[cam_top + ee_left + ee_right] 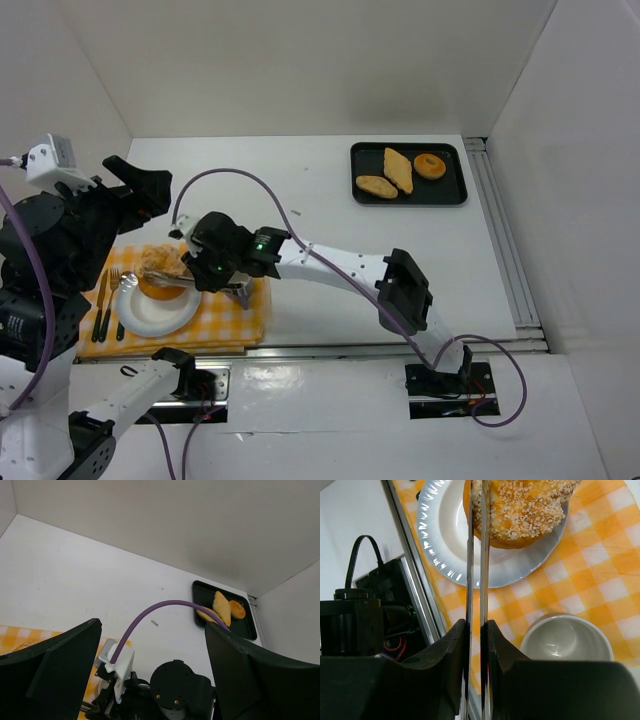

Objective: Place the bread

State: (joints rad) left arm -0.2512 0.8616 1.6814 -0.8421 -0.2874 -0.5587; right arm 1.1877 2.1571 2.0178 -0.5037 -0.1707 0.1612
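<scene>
**Right claw at the seeded bread, over the plate**

From above, the right claw [190, 278] reaches across the yellow checked cloth [235, 315] to the white plate [135, 320] at the left of the table. The bread [160, 262] sits at its tip, over the plate's far side. This view cannot show whether the bread rests on the plate or hangs just above it. A black tray [455, 192] with more pastries lies well apart at the far right.

The left wrist camera shows the left claw [152, 650] with its fingers wide apart and nothing between them, raised above the table.

In the right wrist view, the claw's thin metal fingers [469, 555] run almost parallel with only a slit between them. They cross in front of the bread [530, 510], which spreads well to the right of them and shows only a sliver on the left, above the plate [435, 540]. I cannot tell whether they pinch a thin part of the bread or merely lie across it. A white cup [567, 641] stands on the cloth just beside the plate.

The bread looks light and soft, with a seeded crust that probably sheds and dents. A gentle hold across its flank, low on the firmer base, seems the safest.
</scene>
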